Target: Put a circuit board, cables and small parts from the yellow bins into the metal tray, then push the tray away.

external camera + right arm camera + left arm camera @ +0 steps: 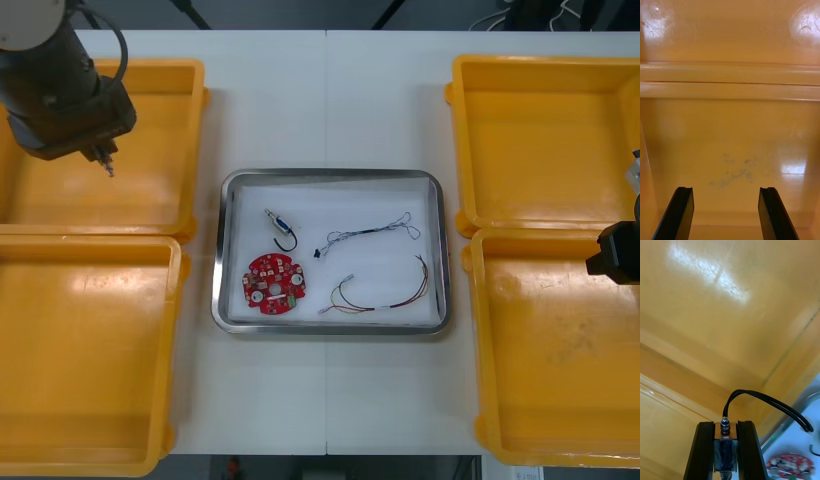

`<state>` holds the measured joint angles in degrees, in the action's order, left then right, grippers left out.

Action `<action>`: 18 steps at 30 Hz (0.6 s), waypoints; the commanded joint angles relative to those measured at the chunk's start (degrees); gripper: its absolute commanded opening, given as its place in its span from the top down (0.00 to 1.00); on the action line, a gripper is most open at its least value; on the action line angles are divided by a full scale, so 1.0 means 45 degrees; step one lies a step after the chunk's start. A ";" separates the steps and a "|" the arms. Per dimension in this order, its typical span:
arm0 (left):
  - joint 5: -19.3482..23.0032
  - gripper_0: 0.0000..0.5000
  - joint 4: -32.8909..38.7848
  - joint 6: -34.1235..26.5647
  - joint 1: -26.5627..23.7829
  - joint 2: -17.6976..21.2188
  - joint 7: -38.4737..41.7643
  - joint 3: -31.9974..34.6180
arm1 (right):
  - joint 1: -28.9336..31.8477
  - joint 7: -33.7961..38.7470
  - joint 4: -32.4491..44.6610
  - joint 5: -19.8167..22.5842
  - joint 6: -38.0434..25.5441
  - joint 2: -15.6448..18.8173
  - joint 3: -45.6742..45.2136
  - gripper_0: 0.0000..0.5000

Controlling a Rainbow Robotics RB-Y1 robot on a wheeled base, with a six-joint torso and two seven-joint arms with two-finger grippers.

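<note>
My left gripper (103,160) hangs over the far left yellow bin (160,200). In the left wrist view it (725,424) is shut on a small metal part (725,444), from which a black cable (767,400) loops out. The metal tray (228,200) at the table's centre, white inside, holds a red circuit board (275,283), a small metal part with a black cable (281,227), a twisted blue and white cable (370,232) and a red and yellow cable (390,297). My right gripper (726,192) is open over the bare floor of the near right bin (560,370).
The near left bin (90,350) and the far right bin (540,130) look bare inside. The right arm (618,250) shows at the table's right edge. The tray's rim (790,420) and the circuit board (790,464) lie just beyond the left fingers.
</note>
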<state>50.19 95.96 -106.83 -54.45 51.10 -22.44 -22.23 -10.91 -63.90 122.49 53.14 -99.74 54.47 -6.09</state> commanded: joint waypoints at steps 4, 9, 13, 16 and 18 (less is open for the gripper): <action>-0.0977 1.00 0.0902 -0.0225 -0.0615 -0.2038 0.2525 0.0312 | 0.0119 0.0079 0.0338 -0.0091 0.0093 0.0553 -0.0404 0.00; -0.1856 1.00 0.1078 -0.0147 -0.0615 -0.3093 0.2799 -0.0411 | 0.0119 0.0079 0.0338 -0.0091 0.0093 0.0553 -0.0404 0.00; -0.3106 1.00 0.1038 0.0010 -0.0615 -0.4206 0.3033 -0.1427 | 0.0119 0.0079 0.0338 -0.0091 0.0093 0.0553 -0.0404 0.00; -0.3789 1.00 0.0863 0.0303 -0.0596 -0.4909 0.3248 -0.2188 | 0.0119 0.0079 0.0338 -0.0091 0.0093 0.0553 -0.0404 0.00; -0.4004 1.00 0.0706 0.0615 -0.0615 -0.5241 0.3365 -0.2618 | 0.0119 0.0079 0.0338 -0.0091 0.0093 0.0553 -0.0404 0.00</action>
<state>33.96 98.82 -106.04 -54.48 31.00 -8.13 -30.71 -10.86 -63.90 122.53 53.12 -99.72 54.60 -6.10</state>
